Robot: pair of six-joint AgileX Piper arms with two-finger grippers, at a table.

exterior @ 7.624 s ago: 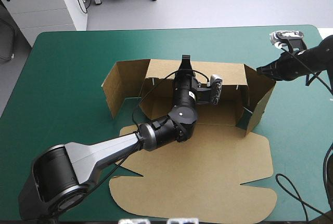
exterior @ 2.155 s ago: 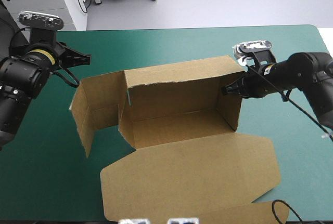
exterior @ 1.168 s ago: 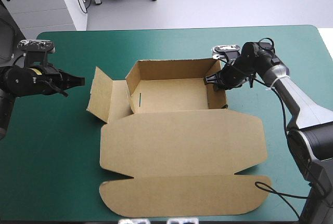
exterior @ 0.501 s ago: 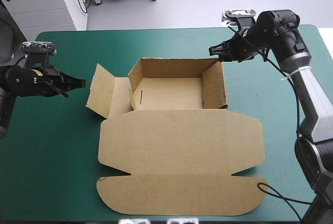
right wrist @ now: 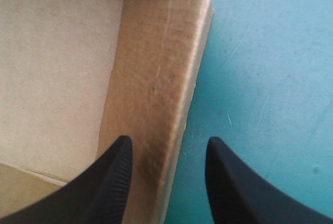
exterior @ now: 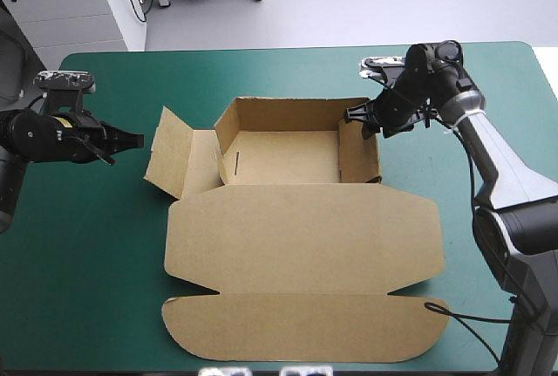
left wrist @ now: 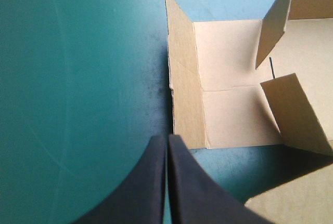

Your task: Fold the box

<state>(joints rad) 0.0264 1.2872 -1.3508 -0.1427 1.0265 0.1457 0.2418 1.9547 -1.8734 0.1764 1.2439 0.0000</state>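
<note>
We log the box (exterior: 279,156) mid-surface (exterior: 87,245) as an open tray, lid (exterior: 301,258) flat toward the near edge and left flap (exterior: 170,153) splayed outward. The right gripper (exterior: 357,120) has its fingers spread, straddling the right wall (exterior: 361,156), one inside and one outside. The left gripper (left wrist: 167,140) has its fingers clenched together on nothing, pointing at the flap, apart from it.

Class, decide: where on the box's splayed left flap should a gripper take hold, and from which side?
Probably the left flap's free outer edge, coming from the table's left: it stands tilted up, unobstructed, facing the left gripper.
</note>
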